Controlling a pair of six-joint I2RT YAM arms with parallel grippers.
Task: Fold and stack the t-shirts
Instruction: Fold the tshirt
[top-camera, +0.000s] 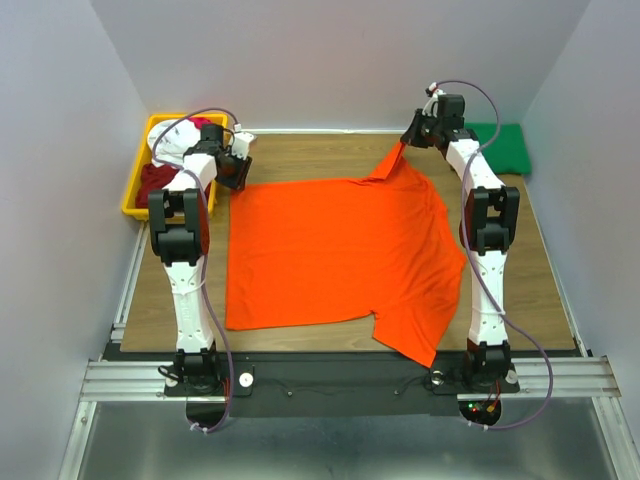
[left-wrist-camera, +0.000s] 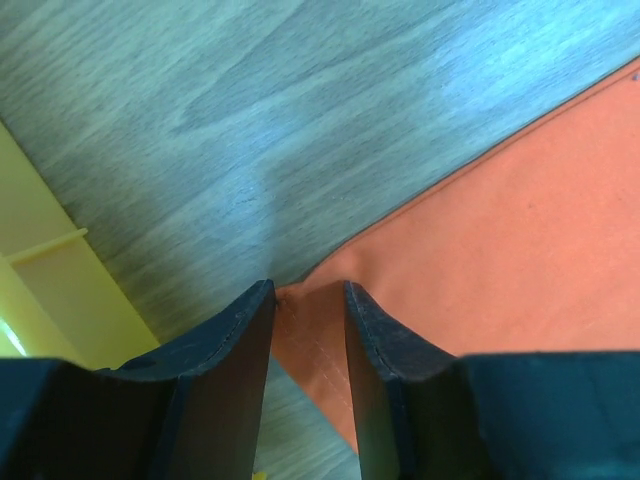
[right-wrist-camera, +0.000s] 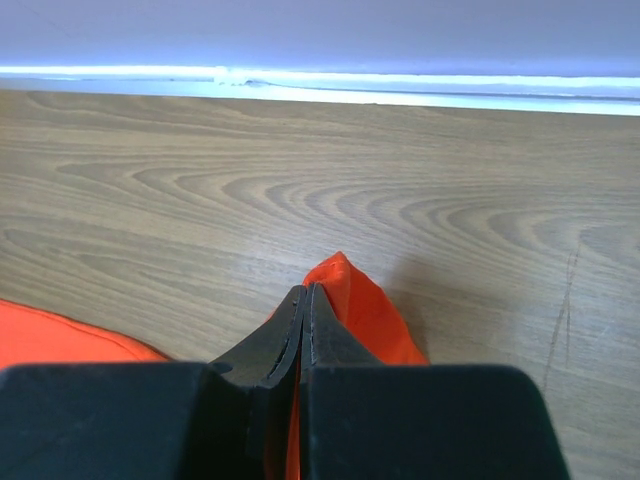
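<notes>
Just left of my left hand (top-camera: 238, 166) sits the yellow bin (top-camera: 133, 196), with white, dark red and magenta heaped t-shirts (top-camera: 158, 180) in it. My left hand is down low at the surface (top-camera: 545, 285). Its fingers stand apart, and the far left corner of the orange t-shirt (top-camera: 330, 250) lies between them, not pinched yet. From there the shirt spreads flat to the right and back toward me, and one near corner seems to reach over the near edge. My right hand (top-camera: 410, 134) is closed tight on the far right corner and holds it raised, so the cloth climbs in a small peak to my fingers. Beyond that hand, to its right, lies the dark green t-shirt (top-camera: 505, 146), well apart. The cloth looks light, thin and limp. I judge it will sag and drag rather than keep its shape, so I should pinch right at the hemmed corner, deep enough that the fabric cannot slip out, and move both hands together.
</notes>
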